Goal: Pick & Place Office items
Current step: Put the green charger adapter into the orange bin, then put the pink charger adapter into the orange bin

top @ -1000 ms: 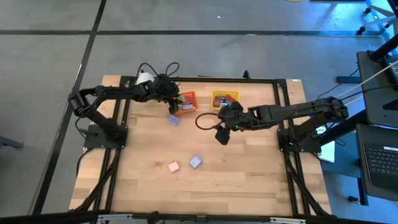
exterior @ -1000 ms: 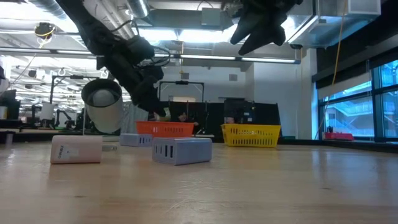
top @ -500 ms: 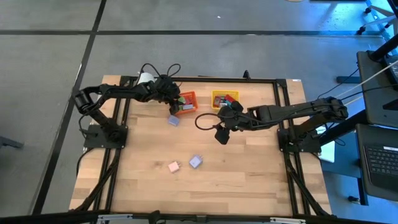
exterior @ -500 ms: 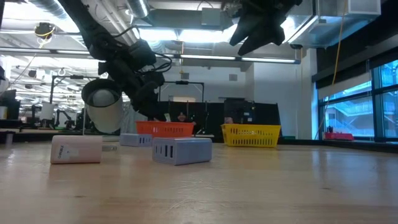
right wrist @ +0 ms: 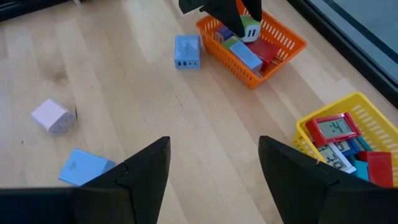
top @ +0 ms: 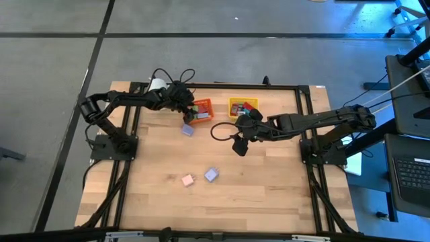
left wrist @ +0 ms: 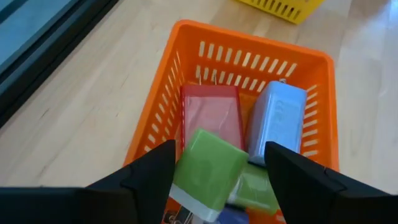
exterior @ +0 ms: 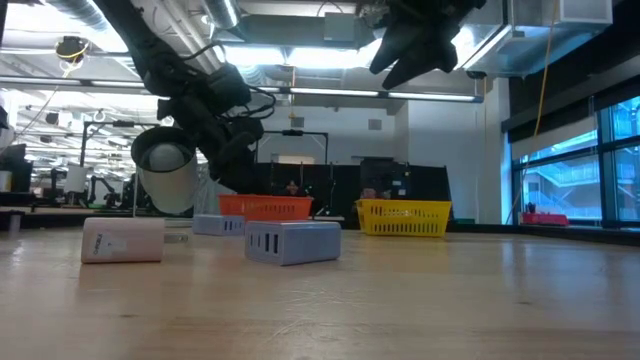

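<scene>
The left gripper (left wrist: 214, 168) had lowered slightly since a second earlier, jaws spread around a green block (left wrist: 205, 167) over the orange bin (left wrist: 155, 99) (right gripper (right wrist: 208, 165) unchanged, open).

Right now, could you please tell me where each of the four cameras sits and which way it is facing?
High view: overhead, straight down on the table; both arms show.
Low view: at tabletop height, level across toward the room; arms enter from above.
Left wrist view: on the left arm, down into the orange bin; the left end effector open around a green block.
Right wrist view: on the right arm, down at the table; open right end effector.
Shared: all show the orange bin.
</scene>
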Robot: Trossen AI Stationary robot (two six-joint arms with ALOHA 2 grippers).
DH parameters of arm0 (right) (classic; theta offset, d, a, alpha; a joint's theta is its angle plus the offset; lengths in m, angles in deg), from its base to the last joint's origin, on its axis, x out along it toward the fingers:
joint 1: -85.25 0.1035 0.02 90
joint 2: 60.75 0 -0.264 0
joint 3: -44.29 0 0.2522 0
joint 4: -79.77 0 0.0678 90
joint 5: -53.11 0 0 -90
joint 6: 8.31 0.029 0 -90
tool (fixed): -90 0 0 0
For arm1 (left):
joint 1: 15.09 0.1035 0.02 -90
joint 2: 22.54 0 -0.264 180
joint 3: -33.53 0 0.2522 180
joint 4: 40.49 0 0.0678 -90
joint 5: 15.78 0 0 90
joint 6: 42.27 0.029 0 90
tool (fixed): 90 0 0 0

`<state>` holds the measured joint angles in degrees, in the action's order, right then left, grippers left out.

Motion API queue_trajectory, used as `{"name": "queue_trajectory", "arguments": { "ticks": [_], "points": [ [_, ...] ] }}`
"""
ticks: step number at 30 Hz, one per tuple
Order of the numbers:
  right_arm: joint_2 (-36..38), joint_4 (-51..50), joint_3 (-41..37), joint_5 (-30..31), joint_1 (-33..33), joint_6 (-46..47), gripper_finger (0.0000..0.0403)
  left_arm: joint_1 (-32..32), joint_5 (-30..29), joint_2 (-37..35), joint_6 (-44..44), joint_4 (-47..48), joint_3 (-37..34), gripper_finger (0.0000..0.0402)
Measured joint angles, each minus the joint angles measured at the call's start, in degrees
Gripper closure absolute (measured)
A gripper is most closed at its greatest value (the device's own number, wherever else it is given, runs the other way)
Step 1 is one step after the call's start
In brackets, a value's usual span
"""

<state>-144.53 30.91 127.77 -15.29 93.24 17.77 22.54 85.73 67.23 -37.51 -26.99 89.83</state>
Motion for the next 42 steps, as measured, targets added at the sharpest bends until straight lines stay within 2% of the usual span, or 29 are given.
{"name": "queue_trajectory", "arguments": {
  "ticks": [7,15,21,30,37,42],
  "points": [
    [0.01,-0.88,0.0,3.9,-1.28,-2.95,0.0158,-1.08,0.07,-1.67,-1.62,3.58,3.28,0.0161],
    [0.01,-6.37,0.0,6.66,-5.61,-3.21,0.0158,-4.99,0.07,-9.29,-3.2,16.94,13.47,0.0162],
    [0.01,-9.13,0.0,10.86,-8.81,-4.53,0.0158,-14.08,0.06,-13.44,-8.21,26.15,13.78,0.0161],
    [0.01,-9.08,0.0,10.9,-10.96,-7.14,0.0158,-29.48,-2.82,-13.42,-15.19,28.14,11.22,0.0164],
    [0.04,-9.1,0.0,10.52,-10.96,-7.73,0.0158,-35.73,-3.14,-13.42,-20.92,35.85,11.2,0.0166],
    [0.04,-9.18,0.0,10.37,-10.96,-7.9,0.0158,-39.97,-3.1,-13.42,-26.2,37.94,11.2,0.0168]
  ]
}}
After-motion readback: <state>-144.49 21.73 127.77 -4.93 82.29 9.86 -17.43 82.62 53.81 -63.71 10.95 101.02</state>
